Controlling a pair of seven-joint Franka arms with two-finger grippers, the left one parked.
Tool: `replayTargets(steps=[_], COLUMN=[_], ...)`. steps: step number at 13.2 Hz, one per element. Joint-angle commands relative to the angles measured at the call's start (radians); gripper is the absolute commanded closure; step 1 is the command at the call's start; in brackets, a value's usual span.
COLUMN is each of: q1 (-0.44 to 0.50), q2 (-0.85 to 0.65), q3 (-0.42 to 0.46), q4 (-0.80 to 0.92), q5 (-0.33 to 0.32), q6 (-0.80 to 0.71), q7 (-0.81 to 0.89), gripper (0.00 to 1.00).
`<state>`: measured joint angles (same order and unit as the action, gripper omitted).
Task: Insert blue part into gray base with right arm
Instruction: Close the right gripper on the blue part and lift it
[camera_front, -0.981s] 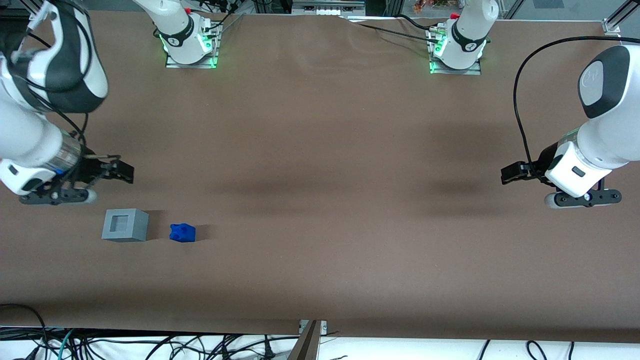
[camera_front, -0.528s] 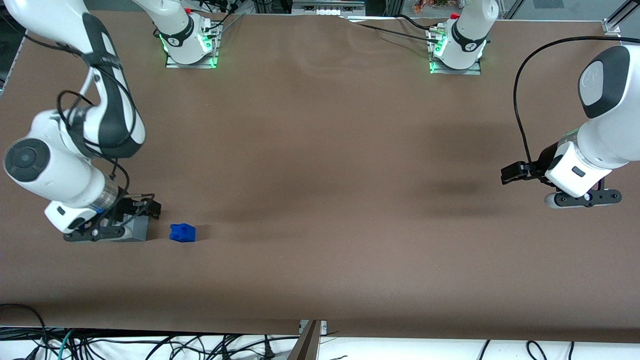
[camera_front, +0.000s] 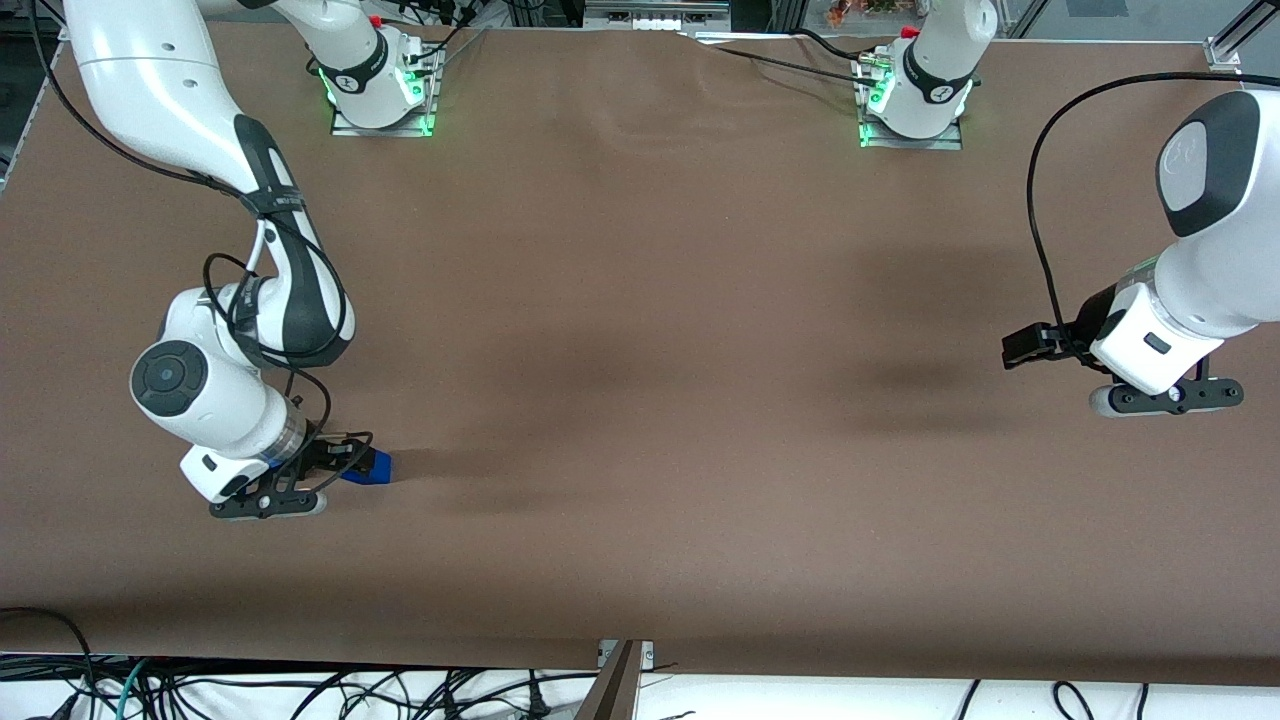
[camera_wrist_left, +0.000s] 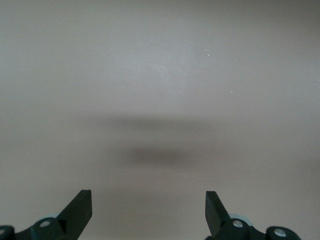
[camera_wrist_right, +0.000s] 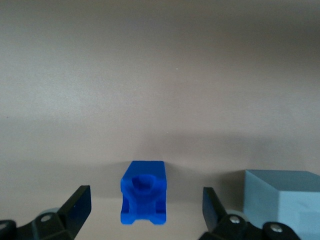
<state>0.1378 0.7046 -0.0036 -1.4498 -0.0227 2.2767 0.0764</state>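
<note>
The blue part lies on the brown table well below the open fingers of my right gripper. In the front view the right gripper hangs over the blue part, and only one end of the part shows past the fingers. The gray base stands beside the blue part. In the front view the gray base is hidden under the right arm's wrist.
Two arm bases with green lights stand at the table edge farthest from the front camera. Loose cables lie below the near edge. The brown table cover has slight wrinkles.
The right arm has swung nearer the front camera and along the table. Its gripper went from farther back than the gray base, over the base, to above the blue part, which has not moved.
</note>
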Motion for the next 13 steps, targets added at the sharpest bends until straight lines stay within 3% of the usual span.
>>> replayTargets(steps=[1,9,10,12,13], q1=[0.0,0.0,0.0,0.0,-0.001], q2=[0.048,0.065,0.064,0.062,0.061], q3=[0.001,-0.001,-0.001,-0.001,-0.001], q4=[0.032,0.009,0.006,0.006,0.008], q5=[0.055,0.047,0.049,0.049,0.047], q6=[0.012,-0.002,-0.008,-0.031,-0.032], q7=[-0.001,-0.017,-0.017,-0.018,-0.018], gripper=[0.01,0.02,0.11,0.53,0.64])
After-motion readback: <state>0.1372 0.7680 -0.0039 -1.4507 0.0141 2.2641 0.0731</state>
